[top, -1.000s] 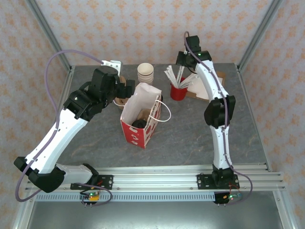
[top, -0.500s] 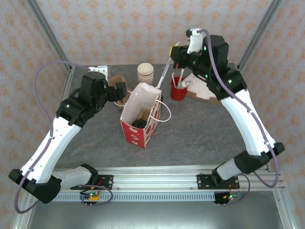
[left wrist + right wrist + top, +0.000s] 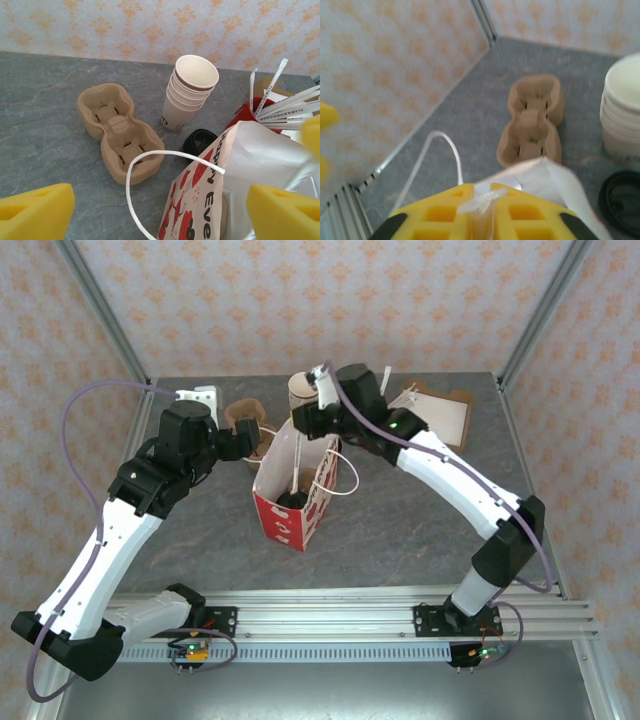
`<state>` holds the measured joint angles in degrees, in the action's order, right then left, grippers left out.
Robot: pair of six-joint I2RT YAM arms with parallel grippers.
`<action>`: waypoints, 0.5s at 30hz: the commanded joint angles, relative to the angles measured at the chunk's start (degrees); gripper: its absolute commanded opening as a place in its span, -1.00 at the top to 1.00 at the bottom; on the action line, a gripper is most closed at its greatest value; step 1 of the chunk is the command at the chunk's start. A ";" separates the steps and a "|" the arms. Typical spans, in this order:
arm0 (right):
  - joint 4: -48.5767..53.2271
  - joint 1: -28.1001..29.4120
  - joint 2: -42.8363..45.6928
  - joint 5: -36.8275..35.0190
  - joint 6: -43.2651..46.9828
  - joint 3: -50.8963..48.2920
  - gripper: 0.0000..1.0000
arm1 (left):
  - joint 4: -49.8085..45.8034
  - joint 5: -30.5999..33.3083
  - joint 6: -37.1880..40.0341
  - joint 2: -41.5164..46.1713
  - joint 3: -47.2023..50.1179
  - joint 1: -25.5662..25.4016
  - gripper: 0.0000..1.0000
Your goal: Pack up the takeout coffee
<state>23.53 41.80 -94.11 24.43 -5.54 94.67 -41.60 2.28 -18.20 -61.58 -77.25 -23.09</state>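
The red-and-white paper bag (image 3: 292,502) stands open mid-table. Inside it sits the takeout coffee (image 3: 292,500), of which I see the black lid. My right gripper (image 3: 304,428) hovers over the bag's mouth, shut on a paper-wrapped straw (image 3: 296,472) that hangs down into the bag. In the right wrist view the yellow fingers (image 3: 440,215) pinch the straw (image 3: 482,202) above the bag's white rim (image 3: 555,175). My left gripper (image 3: 247,440) is open at the bag's left rim, its fingers (image 3: 35,210) spread in the air beside the bag (image 3: 200,200).
A two-cup pulp carrier (image 3: 117,130) lies left of the bag. Behind the bag are a stack of lidless paper cups (image 3: 190,90), a loose black lid (image 3: 200,141) and a red cup of wrapped straws (image 3: 247,107). A flat cardboard piece (image 3: 440,412) lies at the back right.
The right arm swung left from the red straw cup to above the bag, carrying a straw that now hangs inside. The left gripper stayed open by the bag's left rim.
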 commanded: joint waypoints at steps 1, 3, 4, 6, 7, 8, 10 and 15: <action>-0.44 0.83 1.84 -2.06 1.29 -0.03 0.52 | 1.41 -0.72 -0.83 0.97 0.98 0.70 -0.79; 3.20 0.74 3.50 -6.05 4.53 1.00 0.27 | 1.44 -1.23 -0.64 0.86 1.05 0.68 -0.79; 5.70 0.44 4.54 -8.56 5.91 1.69 0.15 | 1.44 -1.82 -0.53 0.83 1.05 0.69 -0.78; 9.03 -1.19 6.94 -11.41 7.22 2.09 0.02 | 1.44 -2.90 -0.38 0.76 1.13 0.68 -0.79; 10.36 -2.78 8.49 -11.76 7.07 1.59 -0.02 | 1.48 -3.73 -0.41 0.85 1.19 0.68 -0.79; 10.97 -4.83 10.28 -11.86 6.22 0.51 -0.04 | 1.65 -4.73 -0.50 0.92 1.36 0.68 -0.79; 11.20 -9.79 13.80 -12.12 3.82 -2.78 -0.08 | 2.04 -6.79 -0.74 0.94 1.58 0.66 -0.78; 10.03 -27.88 17.95 -15.56 -4.50 -11.76 -0.12 | 3.43 -11.65 -1.12 0.42 1.49 0.64 -0.77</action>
<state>31.51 19.77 -76.51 13.93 -5.61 86.89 -40.66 -5.45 -18.24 -61.49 -76.23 -22.87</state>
